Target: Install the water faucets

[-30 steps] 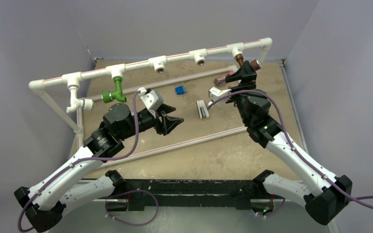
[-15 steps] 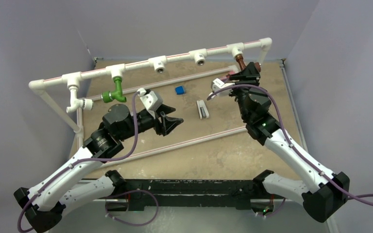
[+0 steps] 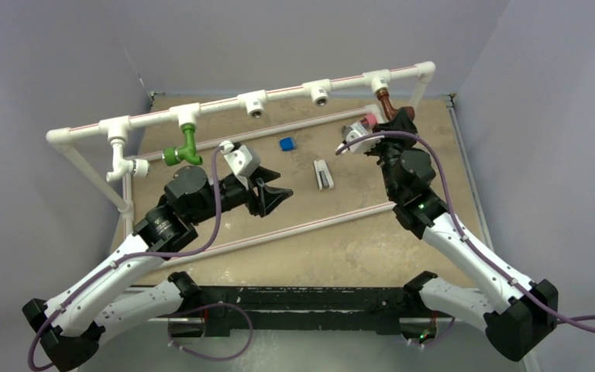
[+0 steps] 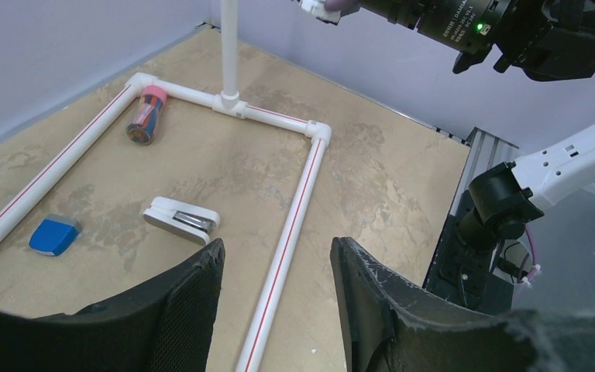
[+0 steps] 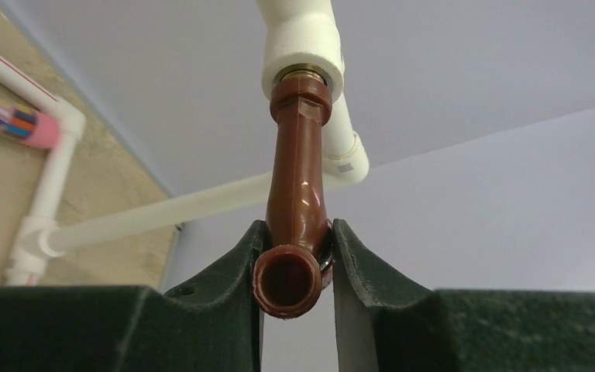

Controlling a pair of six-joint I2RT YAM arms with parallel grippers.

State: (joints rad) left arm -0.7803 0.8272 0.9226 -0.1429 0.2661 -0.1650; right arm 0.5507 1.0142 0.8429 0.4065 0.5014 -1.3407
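Right jaws: closed narrow on brown faucet (image 5: 298, 194), one pad each side of the elbow just above the spout mouth. Hangs under the rightmost T-fitting (image 5: 300, 46) of the pipe frame (image 3: 287, 91), threaded end up and meeting the socket's metal ring; how deep, cannot tell. Long axis near vertical, straight up from the jaws; spout opening faces the wrist camera. Probably mid-screwing. Calls for turning about that vertical axis, kept in line with the socket to avoid cross-threading. Right arm far nearer; left well apart.

Left jaws: wide, holding nothing, hovering above the table (image 4: 372, 178).

Green faucet (image 3: 184, 147) and white faucet (image 3: 122, 164) hang from fittings at the frame's left end. Two middle fittings bare.

Materials: glossy hard brown plastic, faceted collar at top, round flared spout lip. White matte pipe with a red stripe. Mottled tan table. Loose on it: stapler (image 4: 180, 219), blue block (image 4: 54, 235), pink-capped cylinder (image 4: 146, 115).
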